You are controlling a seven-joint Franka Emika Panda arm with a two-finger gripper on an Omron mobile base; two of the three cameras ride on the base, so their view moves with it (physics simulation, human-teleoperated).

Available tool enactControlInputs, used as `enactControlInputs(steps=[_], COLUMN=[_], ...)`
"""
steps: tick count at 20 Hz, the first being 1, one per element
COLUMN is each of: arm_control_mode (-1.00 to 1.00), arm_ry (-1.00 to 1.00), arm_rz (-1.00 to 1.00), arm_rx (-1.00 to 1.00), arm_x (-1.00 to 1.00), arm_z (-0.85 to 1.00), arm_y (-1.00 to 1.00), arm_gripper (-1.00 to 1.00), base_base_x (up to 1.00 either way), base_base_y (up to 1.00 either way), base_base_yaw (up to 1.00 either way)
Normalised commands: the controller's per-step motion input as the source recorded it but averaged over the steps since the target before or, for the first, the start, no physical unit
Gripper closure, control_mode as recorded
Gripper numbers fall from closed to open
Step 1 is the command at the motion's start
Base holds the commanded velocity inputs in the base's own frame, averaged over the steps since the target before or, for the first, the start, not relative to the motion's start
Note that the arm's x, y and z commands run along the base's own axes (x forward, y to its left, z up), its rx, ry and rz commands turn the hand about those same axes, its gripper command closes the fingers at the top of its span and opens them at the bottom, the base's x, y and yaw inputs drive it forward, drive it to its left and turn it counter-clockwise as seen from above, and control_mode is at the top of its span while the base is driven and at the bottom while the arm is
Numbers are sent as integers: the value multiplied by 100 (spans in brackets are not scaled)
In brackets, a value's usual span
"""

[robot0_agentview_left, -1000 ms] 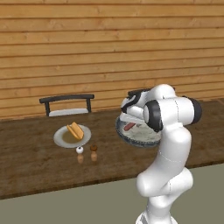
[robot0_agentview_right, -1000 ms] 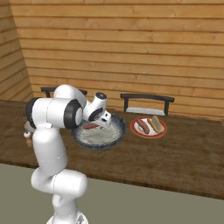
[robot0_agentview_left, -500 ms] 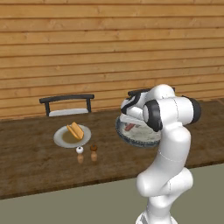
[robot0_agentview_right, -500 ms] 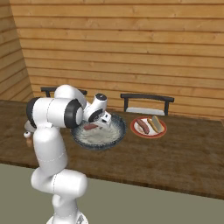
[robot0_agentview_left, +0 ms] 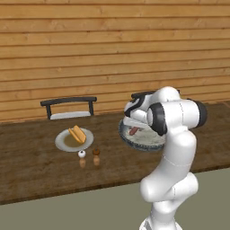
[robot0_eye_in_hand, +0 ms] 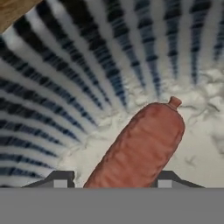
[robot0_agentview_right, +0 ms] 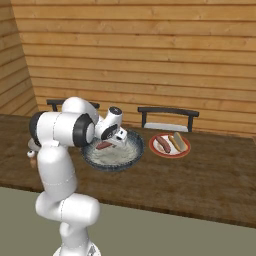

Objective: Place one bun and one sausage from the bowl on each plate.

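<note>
Down inside the bowl (robot0_eye_in_hand: 65, 65), gripper (robot0_eye_in_hand: 109, 180) with its two dark fingertips (robot0_eye_in_hand: 60, 179) set apart on either side of the near end of a red-brown sausage (robot0_eye_in_hand: 140, 146); whether the pads actually press the sausage cannot be told. Sausage lying on the pale speckled floor of the bowl, knotted end pointing away from the hand, dark blue stripes fanning up the bowl's wall behind it. From the right base view, gripper (robot0_agentview_right: 116, 141) low over the bowl (robot0_agentview_right: 130, 156), sausage (robot0_agentview_right: 104, 145) just showing beside the hand, bowl resting on the dark wooden table (robot0_agentview_right: 210, 175). From the left base view, same bowl (robot0_agentview_left: 134, 143) partly hidden behind the white arm, sausage (robot0_agentview_left: 134, 130) at its near-left side. To the arm's right, well apart from the bowl, a plate (robot0_agentview_right: 170, 152) carrying a sausage and a bun side by side. To the arm's left, another plate (robot0_agentview_left: 63, 143) holding a bun (robot0_agentview_left: 77, 134), with two small shakers (robot0_agentview_left: 88, 153) just in front. Beyond the table, two dark chairs (robot0_agentview_right: 168, 118) against the wooden plank wall (robot0_agentview_left: 90, 45).
</note>
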Motion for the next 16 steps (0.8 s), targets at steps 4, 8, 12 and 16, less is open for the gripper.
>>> enactControlInputs(steps=[4,8,12,16], arm_control_mode=[-100,-100,-100,-100], arm_ry=[0,3,8,7], arm_rz=[0,8,24,33], arm_rx=[0,-3,-12,-14], arm_x=[-58,-81,-85,-81], arm_z=[50,95,99,98], arm_y=[-6,-6,4,20], arm_gripper=[100,100,100,100], base_base_x=[0,0,0,0], base_base_y=[0,0,0,0], base_base_yaw=[0,0,0,0])
